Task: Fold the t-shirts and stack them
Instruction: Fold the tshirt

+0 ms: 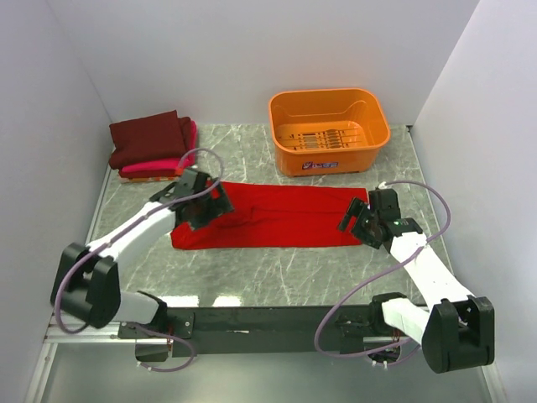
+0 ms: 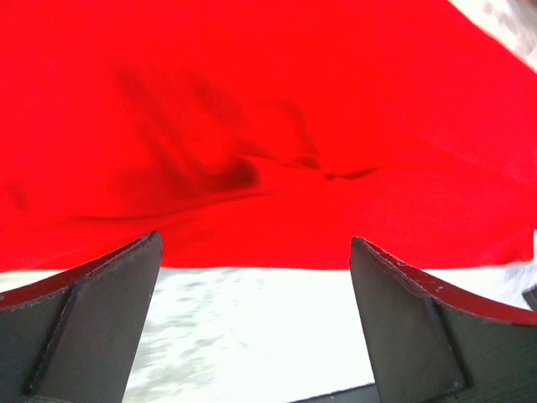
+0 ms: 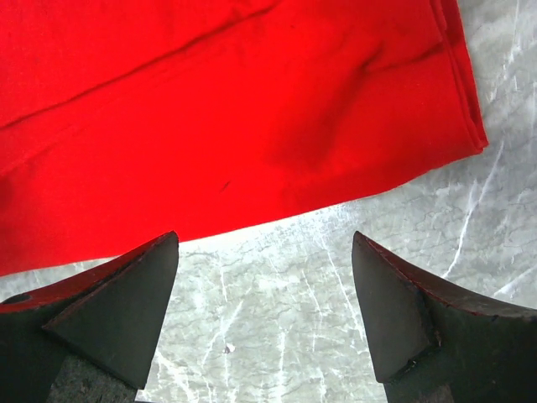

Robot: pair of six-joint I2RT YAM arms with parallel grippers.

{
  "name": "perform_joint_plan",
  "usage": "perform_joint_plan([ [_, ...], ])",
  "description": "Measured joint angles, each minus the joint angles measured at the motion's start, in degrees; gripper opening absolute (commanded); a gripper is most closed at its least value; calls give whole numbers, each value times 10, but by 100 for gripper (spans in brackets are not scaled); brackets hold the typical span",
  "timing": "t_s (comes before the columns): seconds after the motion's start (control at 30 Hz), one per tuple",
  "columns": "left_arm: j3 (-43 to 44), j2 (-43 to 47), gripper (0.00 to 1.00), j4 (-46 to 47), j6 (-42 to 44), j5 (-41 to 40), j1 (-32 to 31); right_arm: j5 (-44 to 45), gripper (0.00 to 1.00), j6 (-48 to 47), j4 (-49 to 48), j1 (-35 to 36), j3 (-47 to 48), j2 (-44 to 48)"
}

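a grey-green marbled table (image 1: pixel 277 273) fills the floor of a small booth, closed in by plain white walls (image 1: pixel 252 50) on the left, far and right sides. a black rail (image 1: pixel 260 323) runs along the near edge, where both arm bases are bolted. at the far right of the table stands an orange plastic basket (image 1: pixel 289 161). its slotted floor is in plain sight and a small label (image 1: pixel 320 165) sits on its near wall. in the far left corner lies a folded stack: a maroon t-shirt (image 1: pixel 149 137) on top of a pink t-shirt (image 1: pixel 155 165), whose edge shows beneath on the near and right sides. across the middle of the table the red t-shirt (image 1: pixel 277 217) lies flat as a long band running left to right, well apart from the stack and just near of the basket. the left gripper (image 1: pixel 201 206) is over the band's left end. in the left wrist view its jaws stand wide with nothing between them, the rumpled red cloth (image 2: pixel 268 101) beyond the tips and the bright table below. the right gripper (image 1: pixel 359 220) is at the band's right end. in the right wrist view its jaws are likewise spread wide and hold nothing, with the shirt's near edge and right corner (image 3: pixel 210 109) just past the tips and bare marble (image 3: pixel 319 319) between them.
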State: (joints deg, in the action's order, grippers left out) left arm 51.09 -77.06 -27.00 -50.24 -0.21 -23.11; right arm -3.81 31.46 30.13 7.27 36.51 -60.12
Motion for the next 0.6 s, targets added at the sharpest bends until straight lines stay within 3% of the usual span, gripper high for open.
perform_joint_plan([
  [0.1, 32, -47, 86, 1, -12, -2, -32, 2, 89, -1, 0, 0, 0, 0],
  [0.2, 56, -104, 82, -9, -25, -19, -44, 8, 89, -1, 1, 0, 0, 0],
  [0.4, 98, -183, 53, -49, -49, -73, -68, 23, 89, -5, 5, 0, 0, 0],
  [0.47, 107, -189, 40, -58, -55, -87, -75, 24, 89, -6, 6, 0, 0, 0],
  [0.5, 115, -192, 27, -63, -58, -94, -77, 25, 89, -7, 6, 0, 0, 0],
  [0.6, 138, -204, 1, -72, -65, -114, -81, 29, 89, -9, 6, 0, 0, 0],
])
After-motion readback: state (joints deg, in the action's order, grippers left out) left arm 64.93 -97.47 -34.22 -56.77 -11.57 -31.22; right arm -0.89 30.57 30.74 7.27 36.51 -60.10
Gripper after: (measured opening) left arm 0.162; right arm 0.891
